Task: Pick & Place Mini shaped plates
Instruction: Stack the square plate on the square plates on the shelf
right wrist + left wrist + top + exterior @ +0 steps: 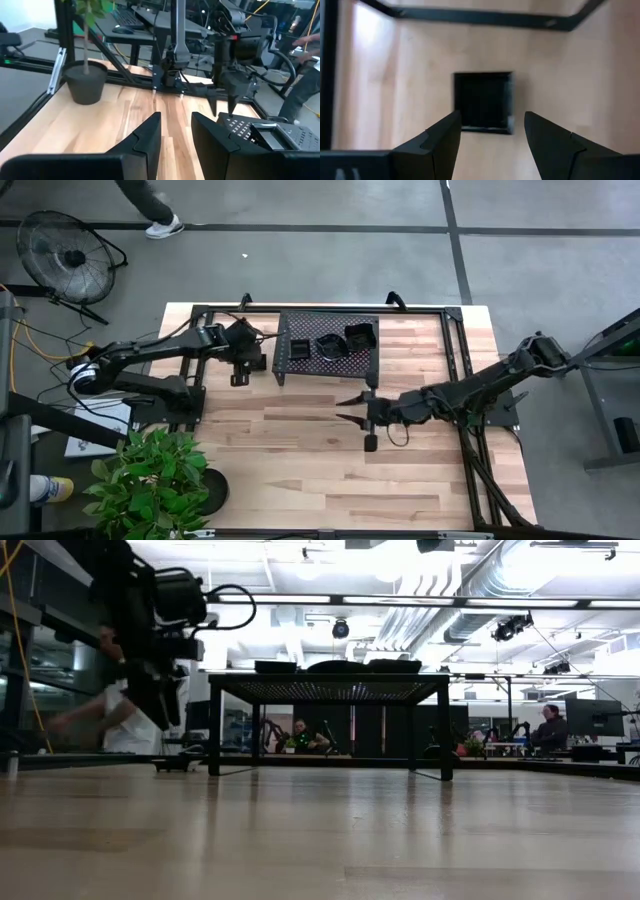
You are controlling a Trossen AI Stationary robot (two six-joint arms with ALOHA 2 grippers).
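Note:
A small square black plate (484,102) lies flat on the wooden table, left of the black mesh rack (300,370). My left gripper (492,117) hangs open above it, pointing steeply down, touching nothing; in the high view the gripper (240,363) is just over the plate (238,379). Three more black plates rest on the rack top: a square one (298,350), a round one (330,348) and a square one (360,335). My right gripper (350,408) is open and nearly level in front of the rack, with nothing between its fingers (150,130).
A black frame (455,350) borders the table's far and right sides. A potted plant (150,475) stands at the near left corner. The small dark thing (371,443) just near of my right gripper is part of the gripper. People sit in the room behind.

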